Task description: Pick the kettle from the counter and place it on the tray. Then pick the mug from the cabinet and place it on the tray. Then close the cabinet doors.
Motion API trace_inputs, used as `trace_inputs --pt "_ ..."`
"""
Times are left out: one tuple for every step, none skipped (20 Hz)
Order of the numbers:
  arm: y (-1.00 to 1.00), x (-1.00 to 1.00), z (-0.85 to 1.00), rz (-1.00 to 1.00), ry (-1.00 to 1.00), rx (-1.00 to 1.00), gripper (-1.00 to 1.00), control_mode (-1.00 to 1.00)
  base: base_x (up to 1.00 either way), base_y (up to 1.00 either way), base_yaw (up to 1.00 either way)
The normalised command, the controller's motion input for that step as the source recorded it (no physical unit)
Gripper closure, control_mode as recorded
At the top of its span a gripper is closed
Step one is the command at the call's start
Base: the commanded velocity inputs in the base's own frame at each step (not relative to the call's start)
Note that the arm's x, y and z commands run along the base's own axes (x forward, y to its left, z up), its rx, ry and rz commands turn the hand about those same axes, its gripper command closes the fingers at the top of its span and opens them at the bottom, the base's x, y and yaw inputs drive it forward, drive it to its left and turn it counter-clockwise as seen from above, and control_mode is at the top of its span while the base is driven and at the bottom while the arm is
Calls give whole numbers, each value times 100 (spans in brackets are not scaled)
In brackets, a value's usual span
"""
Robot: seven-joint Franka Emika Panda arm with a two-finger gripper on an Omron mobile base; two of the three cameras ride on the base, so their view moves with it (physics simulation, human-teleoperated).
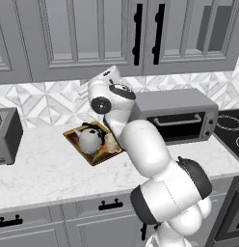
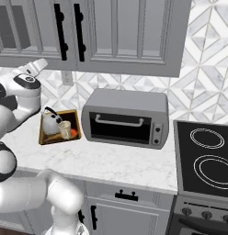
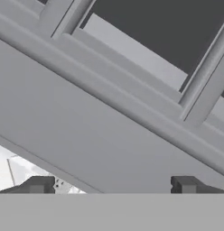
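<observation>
Kettle [image 1: 89, 138] and mug [image 1: 111, 143] both sit on the tray [image 1: 73, 136], mug just beside the kettle on the oven side, tray on the counter [image 1: 49, 169] near the toaster oven [image 2: 125, 117]. So only the door step looks left, and the doors [image 1: 78, 36] read as shut or nearly so in both base views; can't tell if one stands a crack ajar.

Gripper [image 3: 112, 185] is up close to the cabinet front, jaws spread wide, nothing between them, fingertips [image 3: 39, 184] well apart. Hand view is grey door frame and a dark pane at a slant, so the hand is rolled vs. the door.

Risks, as I judge them:
- If a door isn't fully home, pushing w/ open fingers at this tilt could slide off the frame, or one tip could catch the pane edge.
- Pushing harder on a door already shut just loads the arm against the cabinet.
- Pulling back: elbow hangs right over the tray; a low swing could clip the kettle handle or tip the mug.
- Black bar handles [image 1: 137, 34] nearby could snag a finger on the way out.
</observation>
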Motion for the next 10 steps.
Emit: trace_inputs --pt "-10 79 23 24 27 0 -100 -100 0 0 0" --pt "-8 73 15 23 29 0 -100 -100 0 0 0" --pt "-7 61 5 23 29 0 -100 -100 0 0 0" --pt "-2 59 0 23 29 0 -100 -100 0 0 0" --pt "-1 58 0 21 28 0 -100 -100 0 0 0" --pt "0 54 0 18 26 0 -100 -100 0 0 0" --pt "0 46 0 14 23 0 -100 -100 0 0 0" --pt "0 35 0 8 21 0 -100 -100 0 0 0" --pt "0 6 0 1 13 0 -100 -100 0 0 0" --pt "-3 0 0 0 0 0 -100 -100 0 0 0"
